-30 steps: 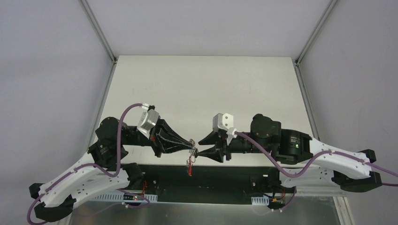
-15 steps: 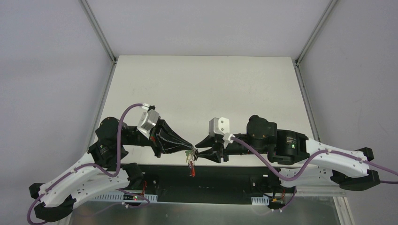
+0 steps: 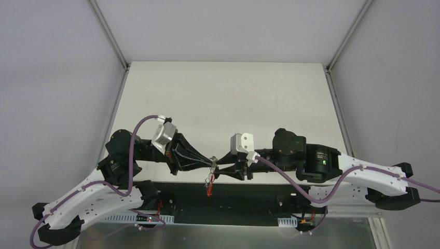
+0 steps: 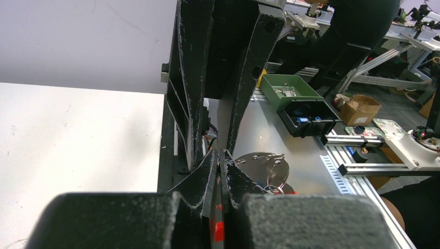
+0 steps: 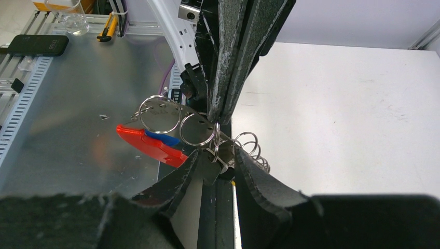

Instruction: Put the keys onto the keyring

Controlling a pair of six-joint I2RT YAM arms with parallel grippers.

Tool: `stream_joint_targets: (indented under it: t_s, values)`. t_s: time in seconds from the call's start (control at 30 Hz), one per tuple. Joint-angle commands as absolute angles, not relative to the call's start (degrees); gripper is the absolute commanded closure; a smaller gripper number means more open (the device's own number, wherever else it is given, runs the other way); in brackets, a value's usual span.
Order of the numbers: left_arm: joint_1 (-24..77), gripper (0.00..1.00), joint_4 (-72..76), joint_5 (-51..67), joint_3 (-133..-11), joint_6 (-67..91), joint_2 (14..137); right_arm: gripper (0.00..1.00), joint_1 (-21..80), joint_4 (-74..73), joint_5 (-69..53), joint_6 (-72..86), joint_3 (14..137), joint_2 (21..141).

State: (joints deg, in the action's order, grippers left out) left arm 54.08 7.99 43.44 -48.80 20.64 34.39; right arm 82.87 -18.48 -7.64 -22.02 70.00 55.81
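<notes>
My left gripper (image 3: 211, 160) and right gripper (image 3: 218, 166) meet tip to tip above the table's near edge. The left gripper (image 4: 220, 165) is shut on the thin silvery keyring (image 5: 197, 129); its curved red section (image 5: 150, 146) hangs below, also seen from above (image 3: 208, 189). In the right wrist view the left fingers (image 5: 228, 72) come down from the top and pinch the ring. My right gripper (image 5: 218, 158) has its fingertips part open round a grey metal key (image 5: 210, 170) in the bunch. A blue key head (image 5: 163, 139) lies against the red part. The other keys are hard to tell apart.
The pale tabletop (image 3: 223, 98) stretches away behind the grippers. A black bar (image 3: 249, 199) and a metal shelf (image 5: 62, 104) lie under the hanging bunch. A coil of small spare rings (image 5: 252, 147) hangs on the table side of the bunch.
My right gripper has moved slightly left at the left gripper's tip, and its fingers have closed in on the bunch. The hanging keys have swung slightly. The left arm has hardly moved.
</notes>
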Motion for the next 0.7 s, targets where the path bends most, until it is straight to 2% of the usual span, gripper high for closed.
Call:
stream_joint_targets:
  t_s: [0.0, 0.67]
  values:
    - [54.7, 1.00, 12.3, 45.3, -49.3, 21.8, 34.1, 0.69, 83.3, -19.8, -6.9, -24.5, 73.9, 53.8]
    - [54.7, 1.00, 12.4, 45.5, -49.4, 22.0, 34.3, 0.69, 83.5, -20.0, -7.5, -25.8, 76.3, 56.8]
